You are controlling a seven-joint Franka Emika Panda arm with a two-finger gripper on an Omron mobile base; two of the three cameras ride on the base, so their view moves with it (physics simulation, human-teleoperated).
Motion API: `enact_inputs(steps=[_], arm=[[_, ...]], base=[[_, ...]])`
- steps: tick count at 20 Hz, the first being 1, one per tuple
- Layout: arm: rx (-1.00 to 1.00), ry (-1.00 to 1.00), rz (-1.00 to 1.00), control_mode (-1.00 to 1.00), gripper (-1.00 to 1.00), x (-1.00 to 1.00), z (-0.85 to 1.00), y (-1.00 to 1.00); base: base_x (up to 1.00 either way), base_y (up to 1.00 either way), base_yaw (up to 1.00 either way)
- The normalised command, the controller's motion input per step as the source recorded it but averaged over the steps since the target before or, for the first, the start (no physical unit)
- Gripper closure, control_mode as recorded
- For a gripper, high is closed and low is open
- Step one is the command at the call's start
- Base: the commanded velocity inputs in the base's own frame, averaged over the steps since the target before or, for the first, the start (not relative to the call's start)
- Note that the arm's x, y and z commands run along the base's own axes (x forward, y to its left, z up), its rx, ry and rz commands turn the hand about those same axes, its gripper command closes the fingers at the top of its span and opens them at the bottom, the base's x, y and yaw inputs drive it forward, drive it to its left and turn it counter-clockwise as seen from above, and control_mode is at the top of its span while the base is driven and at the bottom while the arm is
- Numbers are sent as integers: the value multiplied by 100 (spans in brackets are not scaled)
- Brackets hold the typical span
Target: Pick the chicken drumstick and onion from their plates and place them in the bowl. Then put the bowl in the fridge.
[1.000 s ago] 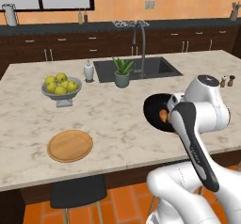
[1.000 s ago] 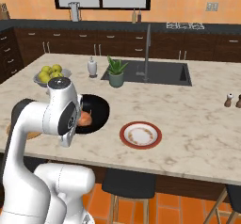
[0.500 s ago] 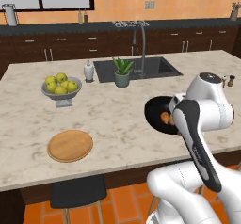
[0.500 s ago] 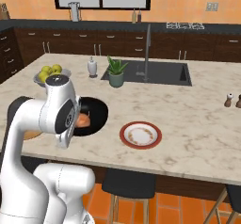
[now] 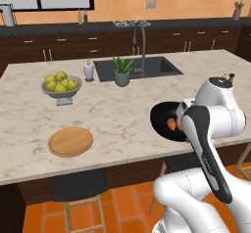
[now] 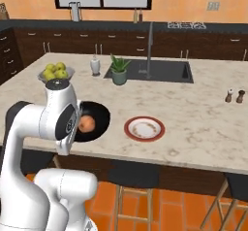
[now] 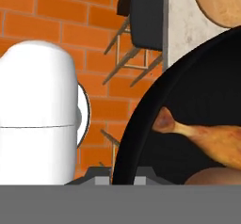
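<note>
The bowl (image 7: pixel 188 100) is sitting at the table's (image 5: pixel 122 114) near edge, carrying the chicken drumstick (image 7: pixel 207 138) and onion (image 6: pixel 87 123). Glossy and rigid, it is probably slippery, so its rim looks the best hold. Whether the jaws are gripping it cannot be told.

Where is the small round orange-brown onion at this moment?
The small round orange-brown onion lies inside the glossy black round bowl at the counter's near edge, left of the white red-rimmed plate in the right base view.

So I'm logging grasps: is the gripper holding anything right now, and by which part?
Likely the bowl, by its near rim, with the chicken drumstick and onion inside. The fingertips themselves are hidden, so the grip cannot be confirmed.
</note>
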Motion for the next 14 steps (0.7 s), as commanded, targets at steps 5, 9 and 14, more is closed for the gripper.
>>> enact_inputs(steps=[5,9,14], arm=[[0,0,0,100,100,0,0,0],[0,0,0,100,100,0,0,0],[0,0,0,100,100,0,0,0]], base=[[-73,1,-36],[-35,-3,-60],[-1,-86,-58]])
